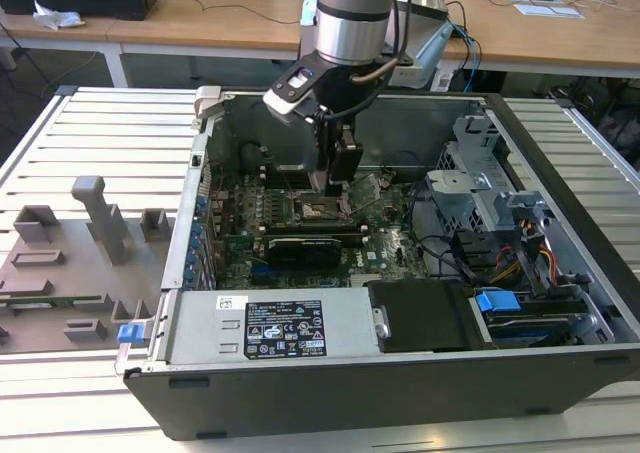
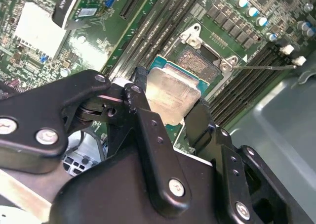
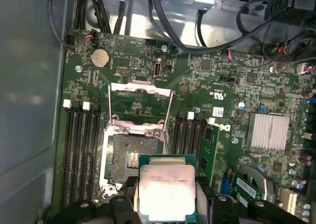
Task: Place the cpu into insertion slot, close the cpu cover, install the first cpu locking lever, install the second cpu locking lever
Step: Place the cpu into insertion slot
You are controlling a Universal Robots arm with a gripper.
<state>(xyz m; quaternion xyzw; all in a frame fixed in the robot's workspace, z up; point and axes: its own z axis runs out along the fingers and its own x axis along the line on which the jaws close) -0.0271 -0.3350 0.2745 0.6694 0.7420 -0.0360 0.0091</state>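
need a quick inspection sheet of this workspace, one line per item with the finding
surface: slatted metal table carrying an open computer case
job's things: cpu held offset from the insertion slot, not seated, contacts bare; cpu cover flipped open
clutter: grey fixture blocks on the table at the exterior view's left
grippers: gripper shut on the cpu, fingers on opposite edges
cables: black cables inside the case, away from the slot
surroundings: wooden desks behind the table
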